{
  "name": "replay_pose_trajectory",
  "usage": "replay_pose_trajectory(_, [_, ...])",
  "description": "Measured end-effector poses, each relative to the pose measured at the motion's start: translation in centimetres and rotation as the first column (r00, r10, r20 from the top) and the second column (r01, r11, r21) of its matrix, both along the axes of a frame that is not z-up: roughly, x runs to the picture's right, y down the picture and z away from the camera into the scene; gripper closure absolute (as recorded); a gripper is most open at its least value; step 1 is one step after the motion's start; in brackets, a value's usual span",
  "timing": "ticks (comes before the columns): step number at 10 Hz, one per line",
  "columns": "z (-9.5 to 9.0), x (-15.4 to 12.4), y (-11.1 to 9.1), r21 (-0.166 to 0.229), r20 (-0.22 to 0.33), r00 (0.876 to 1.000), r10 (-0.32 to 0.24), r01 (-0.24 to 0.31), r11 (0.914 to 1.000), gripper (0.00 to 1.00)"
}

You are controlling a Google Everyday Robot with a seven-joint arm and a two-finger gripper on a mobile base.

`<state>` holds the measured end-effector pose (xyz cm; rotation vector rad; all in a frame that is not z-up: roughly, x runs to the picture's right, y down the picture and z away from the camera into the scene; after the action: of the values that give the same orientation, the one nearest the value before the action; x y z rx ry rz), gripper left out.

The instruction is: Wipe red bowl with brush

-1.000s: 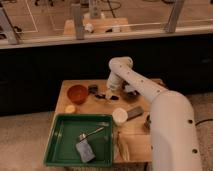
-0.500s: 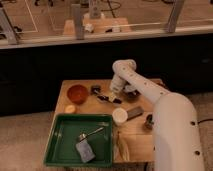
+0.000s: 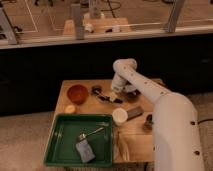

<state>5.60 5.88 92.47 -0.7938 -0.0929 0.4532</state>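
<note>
The red bowl [image 3: 77, 93] sits on the left part of the wooden tabletop [image 3: 135, 136], upright and with nothing touching it. Just to its right lies the brush [image 3: 106, 97], flat on the wood, with its dark roundish head towards the bowl and its slim black handle running right and slightly forward.

The claw [image 3: 115, 94] hangs low over the handle end of the brush, pointing down from the white arm that bends in from the right. Whether it is released or clenched on anything cannot be told, nor whether it touches the brush.

To the right of the claw, partly hidden by the arm, sits a dark bowl [image 3: 131, 91]. In front of the brush stands a white cup [image 3: 120, 116], with a grey block [image 3: 134, 112] just beside it on the right. A small dark thing [image 3: 148, 121] lies further right, next to the robot's body. A small yellowish piece [image 3: 70, 108] lies in front of the red bowl.

A green tray [image 3: 54, 140] fills the front left of the tabletop and holds a metal spoon [image 3: 92, 133] and a grey-blue pad [image 3: 85, 151]
</note>
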Motion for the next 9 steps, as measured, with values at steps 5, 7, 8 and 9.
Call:
replay_pose_trajectory(5, [0.0,0.1,-0.3,0.0,-0.011,1.0,-0.003,0.003,1.0,0.2])
replay_pose_trajectory(7, [0.2,-0.4,-0.4,0.008,-0.017,1.0,-0.009,0.009,0.9999,0.2])
replay_pose_trajectory(8, [0.3,-0.8,-0.3,0.019,-0.022,1.0,-0.013,0.014,0.9997,0.2])
replay_pose_trajectory(9, [0.5,-1.4,-0.2,0.033,-0.025,1.0,-0.019,0.02,0.9993,0.2])
